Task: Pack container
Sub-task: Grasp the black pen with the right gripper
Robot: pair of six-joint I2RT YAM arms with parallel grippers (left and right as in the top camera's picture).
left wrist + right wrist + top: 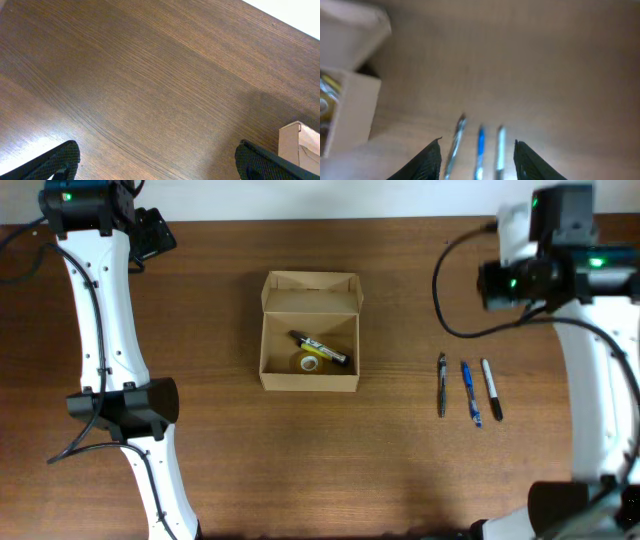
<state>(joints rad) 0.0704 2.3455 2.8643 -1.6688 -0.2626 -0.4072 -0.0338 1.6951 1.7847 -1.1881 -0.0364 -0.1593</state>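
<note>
The container (309, 383), a tan cardboard box with its flap lid open toward the back, sits mid-table. Inside lie a black-and-yellow marker (320, 348) and a small tape roll (309, 363). Three pens lie side by side to its right: a black pen (441, 383), a blue pen (470, 392) and a white-and-black marker (491, 388). My right gripper (477, 150) is open, raised above these pens, which show blurred between its fingers. My left gripper (157, 160) is open over bare wood at the far left; a box corner (300, 145) shows at its right edge.
The wooden table (220, 470) ends at a pale wall along the back. The white arm bases stand at the front left (150, 480) and front right (590, 480). Cables (450, 290) hang near the right arm.
</note>
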